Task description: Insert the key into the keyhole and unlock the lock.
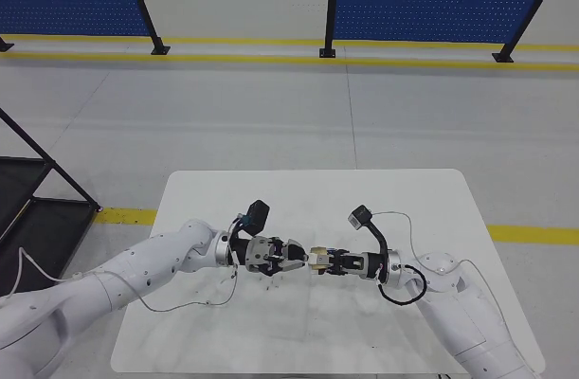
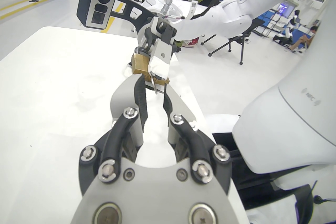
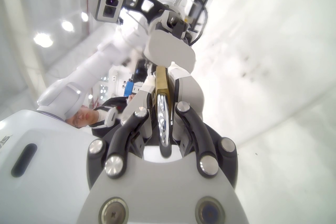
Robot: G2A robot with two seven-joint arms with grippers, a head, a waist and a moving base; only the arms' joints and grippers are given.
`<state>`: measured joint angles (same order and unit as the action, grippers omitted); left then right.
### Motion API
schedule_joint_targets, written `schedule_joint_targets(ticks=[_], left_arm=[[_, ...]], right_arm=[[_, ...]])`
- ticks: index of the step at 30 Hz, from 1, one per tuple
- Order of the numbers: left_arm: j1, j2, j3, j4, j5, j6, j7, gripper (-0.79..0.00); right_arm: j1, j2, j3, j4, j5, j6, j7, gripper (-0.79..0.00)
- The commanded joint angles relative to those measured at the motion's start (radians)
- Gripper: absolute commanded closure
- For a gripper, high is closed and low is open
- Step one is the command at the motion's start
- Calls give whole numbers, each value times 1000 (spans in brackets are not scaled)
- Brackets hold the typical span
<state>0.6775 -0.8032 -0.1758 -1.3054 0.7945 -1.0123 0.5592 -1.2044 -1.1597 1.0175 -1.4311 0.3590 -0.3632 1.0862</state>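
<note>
Over the middle of the white table [image 1: 365,199] the two grippers meet tip to tip. My right gripper [image 1: 321,258] [image 3: 162,78] is shut on the brass padlock [image 1: 318,254] [image 3: 160,83], and the chrome shackle [image 3: 163,114] points back between its fingers. In the left wrist view the padlock [image 2: 139,64] hangs in that gripper [image 2: 147,66], with the thin silver key [image 2: 154,84] sticking out of its underside. My left gripper [image 1: 303,258] [image 2: 153,83] straddles the key, open, with a gap showing on both sides of it.
A black metal rack [image 1: 24,208] stands on the floor left of the table. A black-legged chair [image 2: 231,43] is beyond the table's near right corner. Blue barriers [image 1: 412,19] line the back of the room.
</note>
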Motion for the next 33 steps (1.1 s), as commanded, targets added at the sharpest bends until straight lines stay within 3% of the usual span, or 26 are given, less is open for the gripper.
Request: schedule_joint_targets(ticks=[1,3,4,15,33], left_arm=[[-1,-1,0,1,-1,0,-3,-139],[-1,-2,-1,1,-1,0,-5,-77],[-2,-2,-2,2,1,0,-7,0],[1,-4,-20,4,48,0,4,0],[56,-10,-120,1,188,0,46,0]], right_arm=[[0,0,0,0,0,0,0,0],[0,0,0,0,0,0,0,0],[0,0,0,0,0,0,0,0],[0,0,0,0,0,0,0,0],[0,0,0,0,0,0,0,0]])
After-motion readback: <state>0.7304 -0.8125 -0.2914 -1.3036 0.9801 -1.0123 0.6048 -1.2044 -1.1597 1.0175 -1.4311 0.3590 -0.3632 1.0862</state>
